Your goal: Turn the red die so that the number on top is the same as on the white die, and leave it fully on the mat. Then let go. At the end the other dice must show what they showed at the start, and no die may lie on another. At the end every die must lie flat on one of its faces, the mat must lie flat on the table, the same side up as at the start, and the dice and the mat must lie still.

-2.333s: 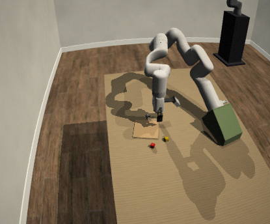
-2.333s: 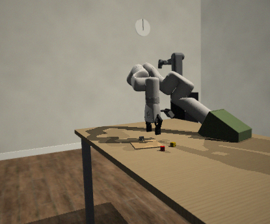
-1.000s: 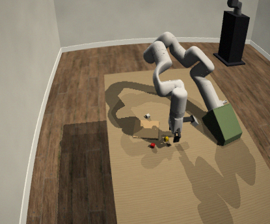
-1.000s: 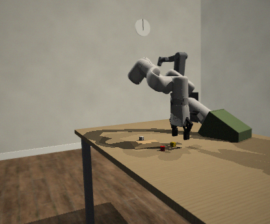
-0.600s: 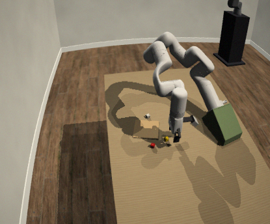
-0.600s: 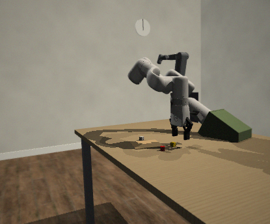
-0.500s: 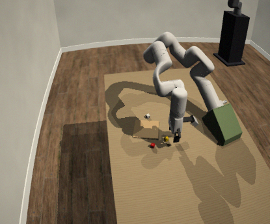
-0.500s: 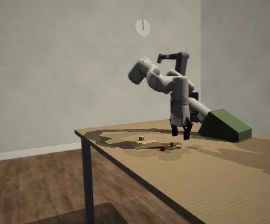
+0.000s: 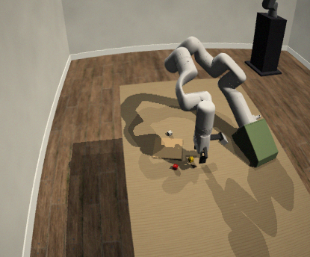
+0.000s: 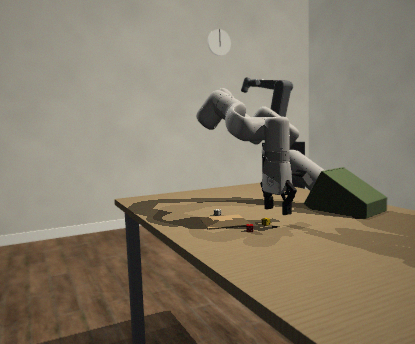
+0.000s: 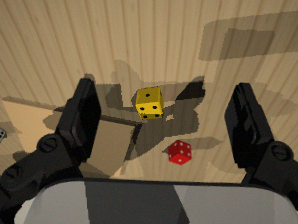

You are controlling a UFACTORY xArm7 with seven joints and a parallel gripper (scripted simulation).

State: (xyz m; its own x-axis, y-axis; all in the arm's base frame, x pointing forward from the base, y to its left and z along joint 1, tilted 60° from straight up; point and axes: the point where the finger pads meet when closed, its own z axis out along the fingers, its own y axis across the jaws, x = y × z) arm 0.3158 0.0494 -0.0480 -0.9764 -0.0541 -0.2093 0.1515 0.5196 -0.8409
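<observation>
Dice are sitting in a loose cluster on the table (image 10: 328, 280) while the white arm (image 9: 193, 75) is bending down over them. Its gripper (image 10: 277, 200) is hanging above the tabletop with both black fingers spread as wide as they go, and nothing is sitting between them. From the wrist view, the yellow die (image 11: 149, 102) is lying roughly midway in the gap below the fingers, just off the corner of the mat (image 11: 107, 142), with one pip on its top face. The red die (image 11: 179, 152) is resting flat on the bare wood, off the mat, near the yellow one but not touching it. I am seeing pips on its faces, though I cannot tell which number is on top. The white die (image 9: 169, 132) is lying well apart from both, beyond the far edge of the mat (image 9: 170, 147), and its top number is too small to read. Beside the arm's foot a green wedge-shaped block (image 9: 258, 142) is standing on the table.
</observation>
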